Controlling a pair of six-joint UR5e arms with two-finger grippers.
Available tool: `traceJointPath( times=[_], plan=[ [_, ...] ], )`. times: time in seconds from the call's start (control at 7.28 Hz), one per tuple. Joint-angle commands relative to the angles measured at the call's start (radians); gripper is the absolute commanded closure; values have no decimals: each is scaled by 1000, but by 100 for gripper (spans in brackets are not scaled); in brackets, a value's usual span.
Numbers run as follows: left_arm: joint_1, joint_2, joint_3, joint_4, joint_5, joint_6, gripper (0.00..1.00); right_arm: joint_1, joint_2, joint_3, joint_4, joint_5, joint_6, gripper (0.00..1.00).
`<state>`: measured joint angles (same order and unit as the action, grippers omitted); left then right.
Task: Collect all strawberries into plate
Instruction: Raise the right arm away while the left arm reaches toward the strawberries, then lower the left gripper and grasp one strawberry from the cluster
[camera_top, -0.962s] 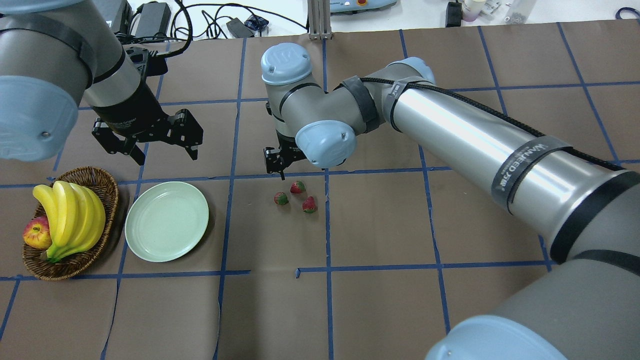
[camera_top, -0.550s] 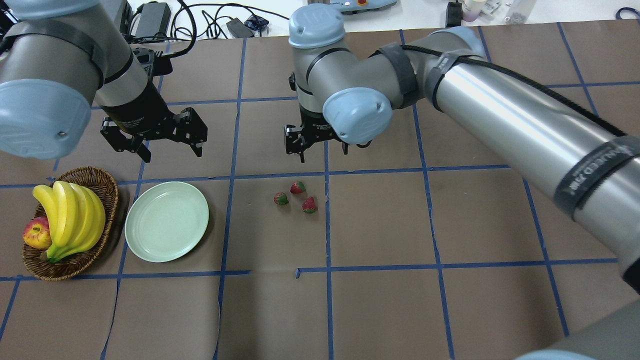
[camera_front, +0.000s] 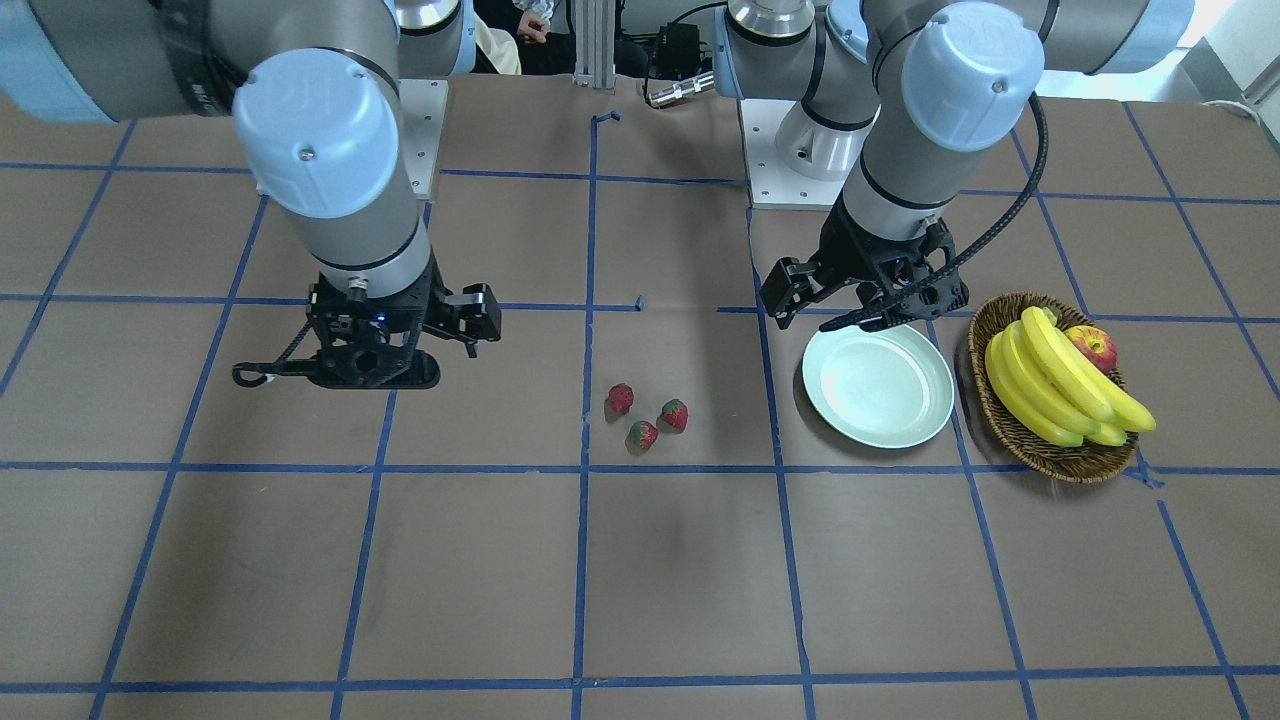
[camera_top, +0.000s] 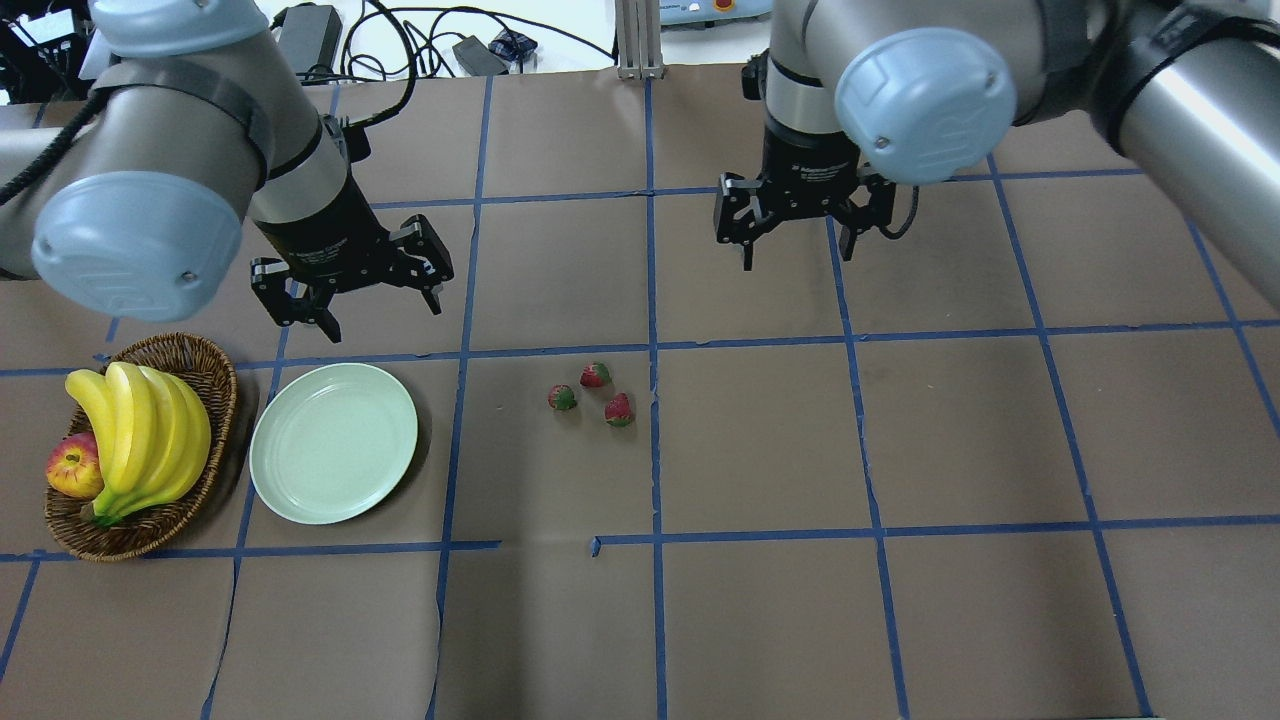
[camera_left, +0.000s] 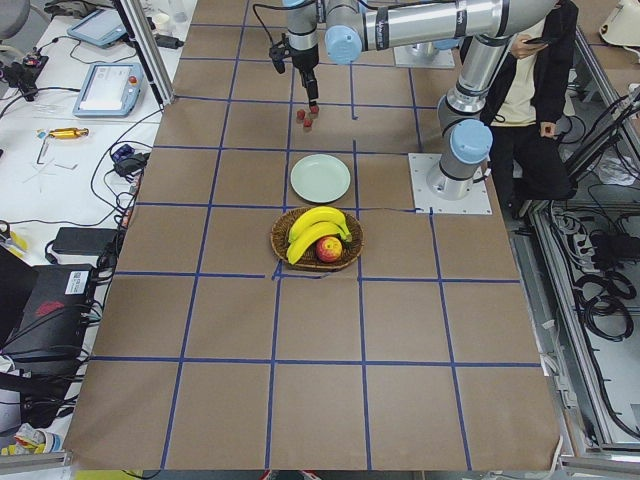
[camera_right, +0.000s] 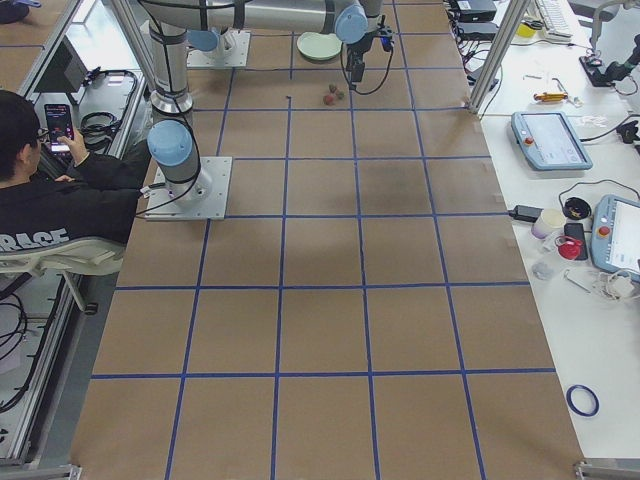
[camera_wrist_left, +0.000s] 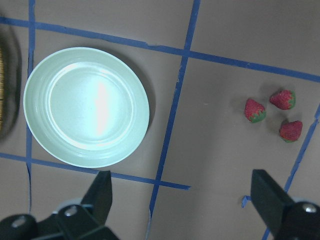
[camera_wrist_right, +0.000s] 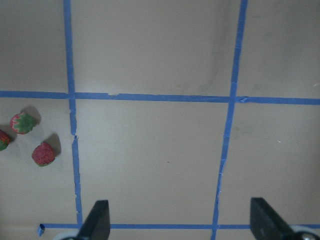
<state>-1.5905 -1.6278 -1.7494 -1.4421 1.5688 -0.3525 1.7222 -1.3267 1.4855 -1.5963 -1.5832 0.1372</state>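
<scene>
Three strawberries (camera_top: 595, 376) lie clustered on the brown table (camera_top: 760, 600), well apart from the empty mint-green plate (camera_top: 333, 443) beside the wicker basket (camera_top: 205, 352) toward the robot's left, the left gripper (camera_top: 384, 320) hovering near the plate, the right gripper (camera_top: 797, 258) opposite, both spread wide, holding nothing.

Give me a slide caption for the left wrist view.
Open left hand near the empty plate; three strawberries lie on the table.
</scene>
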Motion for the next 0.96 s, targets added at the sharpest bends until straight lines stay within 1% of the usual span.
traceJointPath(
  times=[0.0, 0.14, 0.27, 0.41, 0.55, 0.69, 0.82],
  plan=[
    [-28, -49, -24, 76, -39, -92, 0, -47, -14, 4, 18, -1, -5, 0],
    [-43, -82, -36, 142, -68, -108, 0, -47, -23, 4, 19, -6, -4, 0],
    [-63, -113, -57, 149, -67, -140, 0, -47, -28, 4, 28, -38, -2, 0],
    [-66, -150, -70, 190, -85, -175, 0, -41, -34, 7, 35, -41, -1, 0],
    [-66, -185, -74, 227, -128, -189, 0, -33, -34, 10, 35, -38, 8, 0],
    [-66, -223, -76, 267, -128, -189, 0, -27, -34, 10, 33, -40, 12, 0],
    [-69, -251, -76, 305, -131, -189, 14, -27, -32, 12, 33, -43, 12, 0]
  ],
)
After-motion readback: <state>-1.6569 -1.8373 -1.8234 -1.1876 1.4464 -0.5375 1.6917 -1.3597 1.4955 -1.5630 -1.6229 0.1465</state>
